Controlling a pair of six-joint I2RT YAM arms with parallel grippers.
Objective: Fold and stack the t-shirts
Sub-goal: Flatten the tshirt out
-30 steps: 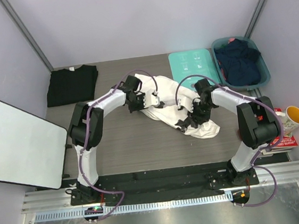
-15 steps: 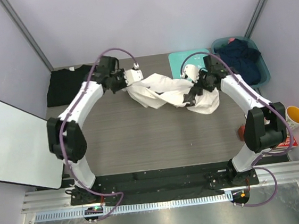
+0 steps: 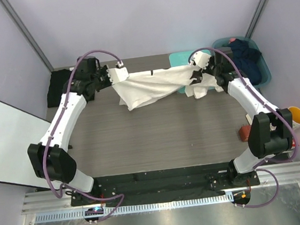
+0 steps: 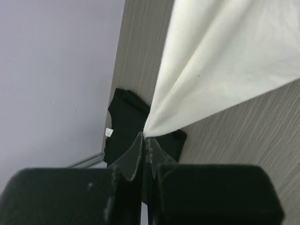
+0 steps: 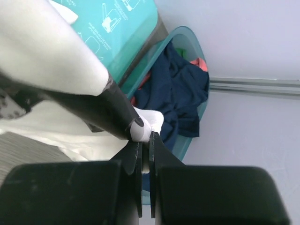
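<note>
Left gripper (image 4: 145,138) pinching white t-shirt (image 4: 225,70) corner, taut

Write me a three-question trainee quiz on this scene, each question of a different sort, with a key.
1. True or false: the white t-shirt lies folded on the table.
2. Where is the black t-shirt? A, on the teal board; B, on the table's far left corner; C, under the yellow cup.
3. Fill in: the basket at the far right holds mostly dark ____ clothes.

Key
1. False: it hangs stretched between the left hand and the right hand, each shut on a corner.
2. B.
3. Blue.
</note>
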